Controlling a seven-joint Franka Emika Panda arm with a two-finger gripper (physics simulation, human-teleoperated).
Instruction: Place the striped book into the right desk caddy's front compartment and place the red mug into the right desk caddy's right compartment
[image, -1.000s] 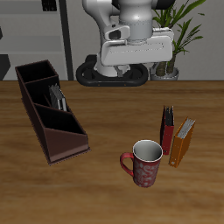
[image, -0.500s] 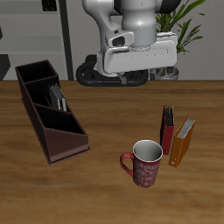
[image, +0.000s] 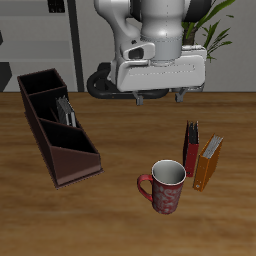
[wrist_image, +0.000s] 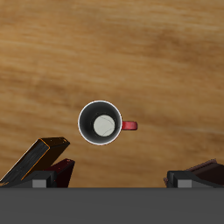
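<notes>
From the front, my gripper (image: 157, 97) hangs high over the back of the table, well above everything on it. I see two short dark fingertips poking out beneath the wide grey hand body, set apart from each other with nothing between them, so I take my hand to be open and empty.

The caddy (image: 57, 125) lies long and dark along one side of the table, its low slanted end toward the front edge. In its middle section stands the striped book (image: 66, 109), thin and leaning a little against the wall. I judge that half of the job done. The squarish section at the caddy's tall back end (image: 38, 83) looks bare; that is where the mug has to go.

The red mug (image: 165, 186) stands upright on the wood near the front edge, well apart from the caddy, its handle pointing toward the caddy's side. Just beside it stand a dark red book (image: 190, 148) and an orange book (image: 209, 163), close together; they are no part of my work.

From my wrist, I look straight down into the mug (wrist_image: 101, 123): a thin white round rim, a pale bottom, and the red handle (wrist_image: 129, 125) sticking out to one side. It sits nearly under me, on bare wood. The tops of the two books (wrist_image: 42, 160) show at the edge of the picture.

So the mug part is all still ahead of me: come down, take it by the rim or wall, carry it across and set it in the tall end section.
</notes>
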